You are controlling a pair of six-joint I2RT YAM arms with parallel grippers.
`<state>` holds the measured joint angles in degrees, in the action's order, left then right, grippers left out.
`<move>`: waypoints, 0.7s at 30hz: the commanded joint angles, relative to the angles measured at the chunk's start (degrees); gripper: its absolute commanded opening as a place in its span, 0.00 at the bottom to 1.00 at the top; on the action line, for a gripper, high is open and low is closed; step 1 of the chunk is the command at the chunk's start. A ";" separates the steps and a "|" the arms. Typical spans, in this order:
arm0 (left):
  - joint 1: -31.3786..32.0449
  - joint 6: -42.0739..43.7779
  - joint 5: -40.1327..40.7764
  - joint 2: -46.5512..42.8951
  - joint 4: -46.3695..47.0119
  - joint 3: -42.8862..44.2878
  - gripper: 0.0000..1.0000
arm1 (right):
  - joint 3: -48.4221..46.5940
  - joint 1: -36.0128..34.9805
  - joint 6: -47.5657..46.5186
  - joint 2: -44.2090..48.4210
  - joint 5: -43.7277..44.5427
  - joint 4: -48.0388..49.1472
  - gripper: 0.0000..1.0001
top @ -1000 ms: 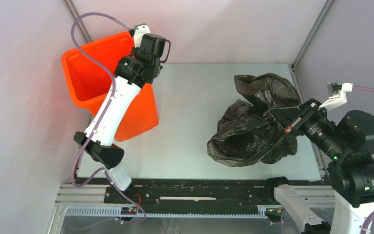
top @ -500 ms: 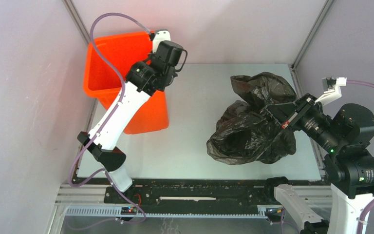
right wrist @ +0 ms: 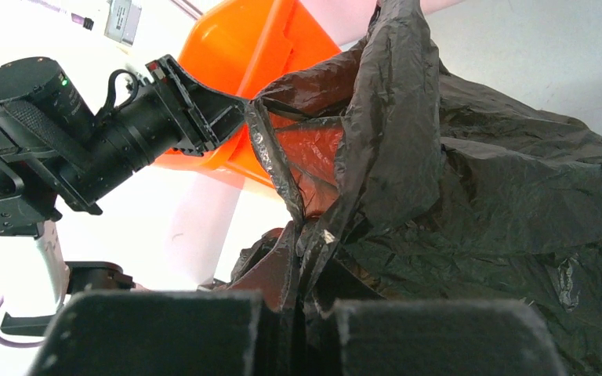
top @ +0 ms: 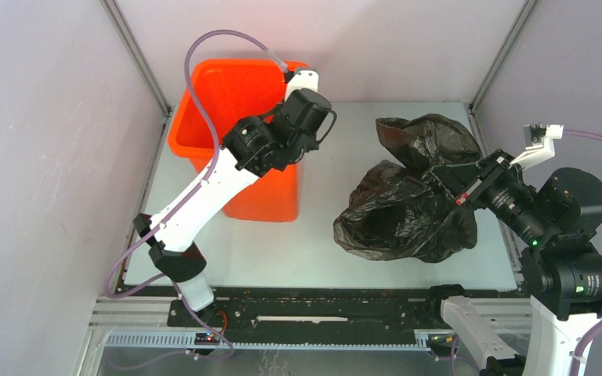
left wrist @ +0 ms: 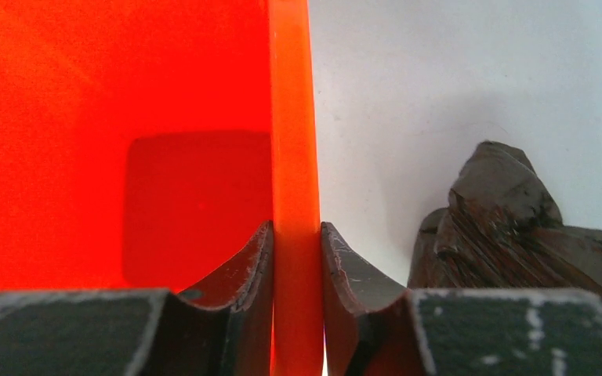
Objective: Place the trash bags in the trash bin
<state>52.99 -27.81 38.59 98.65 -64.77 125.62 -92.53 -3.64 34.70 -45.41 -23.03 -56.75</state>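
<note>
The orange trash bin (top: 219,110) stands upright at the back, left of the table's middle. My left gripper (top: 276,150) is shut on its right rim; in the left wrist view the rim (left wrist: 290,125) runs between the two fingers, my gripper (left wrist: 296,258) clamped on it. The black trash bag (top: 407,207) hangs crumpled from my right gripper over the right half of the table. My right gripper (top: 448,182) is shut on a fold of the bag at its right side; the right wrist view shows my gripper (right wrist: 306,286) pinching the bag (right wrist: 478,204) film, with the bin (right wrist: 259,63) behind.
The grey table (top: 321,243) is walled by pale panels at left, back and right, with metal posts at the back corners. A black rail (top: 321,305) runs along the near edge by the arm bases.
My left arm has dragged the orange bin from the far left corner to the right, toward the bag. The right gripper and the bag have barely moved.
</note>
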 commanded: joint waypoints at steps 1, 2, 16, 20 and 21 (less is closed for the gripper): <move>2.05 2.31 -5.10 -0.31 5.90 2.71 0.28 | -0.87 0.68 -2.33 0.67 1.67 1.02 0.00; 2.06 3.02 -5.25 -0.68 6.15 2.72 0.33 | -1.60 0.72 -2.82 0.42 2.27 0.58 0.00; 1.07 11.38 -13.23 -15.09 14.59 2.43 0.95 | -13.10 2.19 -1.27 -7.49 4.78 5.14 0.00; -0.54 12.86 -8.85 -22.05 15.70 -1.73 0.97 | -17.89 3.19 2.79 -12.02 0.65 11.53 0.00; -1.43 13.35 -7.59 -24.14 16.07 -3.62 0.98 | -18.36 3.24 4.46 -13.11 -0.81 14.34 0.00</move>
<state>53.76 -17.80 26.98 82.32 -52.27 125.34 -107.57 -1.10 34.39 -54.54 -19.66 -52.66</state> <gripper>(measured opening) 0.966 0.006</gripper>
